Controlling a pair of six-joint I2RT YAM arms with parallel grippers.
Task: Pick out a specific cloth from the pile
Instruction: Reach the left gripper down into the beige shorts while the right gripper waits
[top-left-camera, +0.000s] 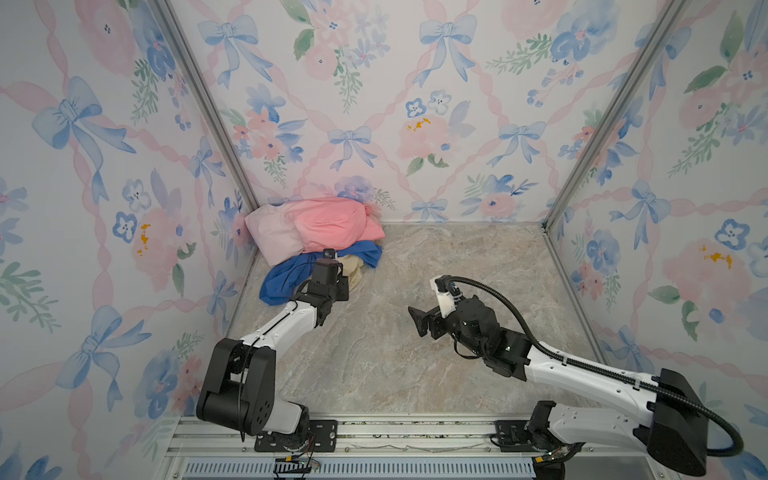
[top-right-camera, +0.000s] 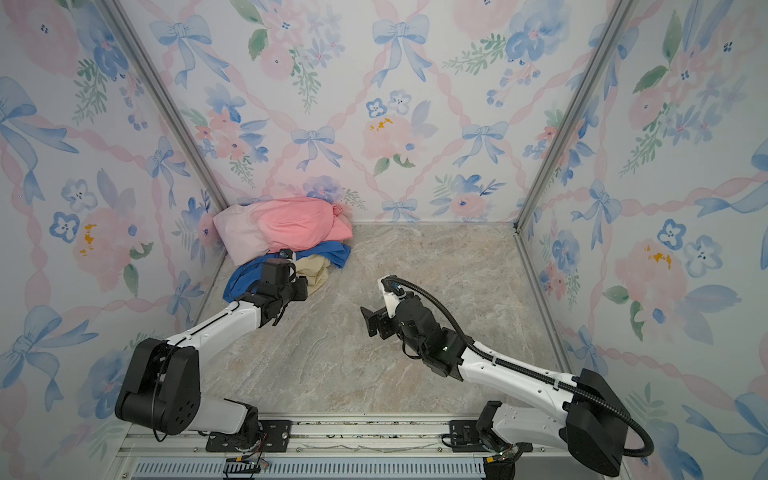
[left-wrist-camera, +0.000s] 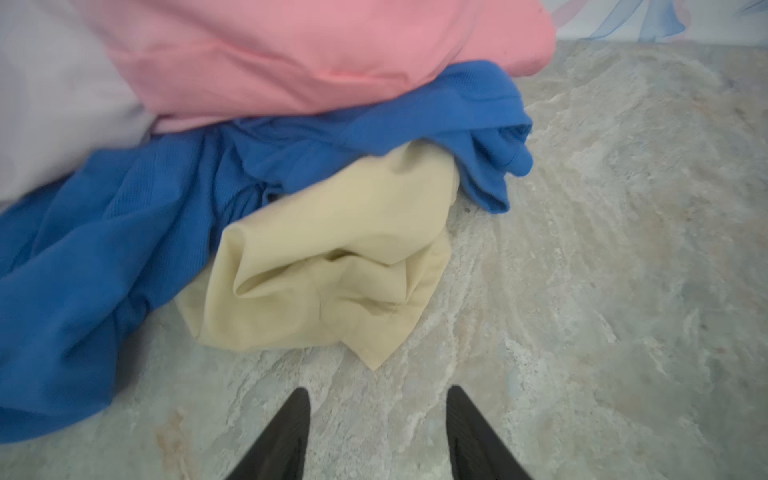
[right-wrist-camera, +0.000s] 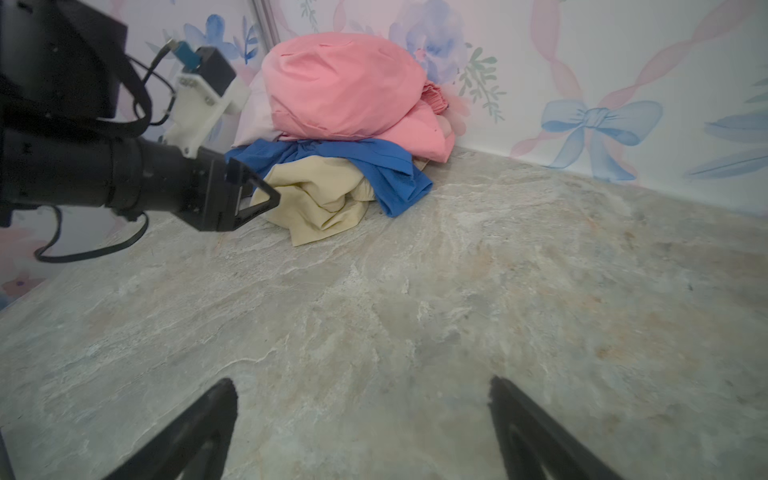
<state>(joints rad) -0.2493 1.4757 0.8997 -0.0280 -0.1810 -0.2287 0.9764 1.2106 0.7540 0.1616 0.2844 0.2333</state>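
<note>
The cloth (left-wrist-camera: 328, 266), pale cream-yellow and crumpled, lies on the desk (top-left-camera: 415, 374) at the front foot of the pile (top-left-camera: 328, 224) in the far left corner. Its upper part is tucked under the royal blue cloth (left-wrist-camera: 104, 257), which in turn sits beneath the coral pink cloth (left-wrist-camera: 311, 54) and the pale pink cloth (left-wrist-camera: 54, 104). One pointed corner of it lies flat on the desk, toward the left claw (left-wrist-camera: 378, 390). That claw is low, just short of the corner, its fingers moderately parted with nothing between them. The right claw (right-wrist-camera: 361, 382) hovers over bare desk near the middle, well apart from the pile, spread wide and empty.
</note>
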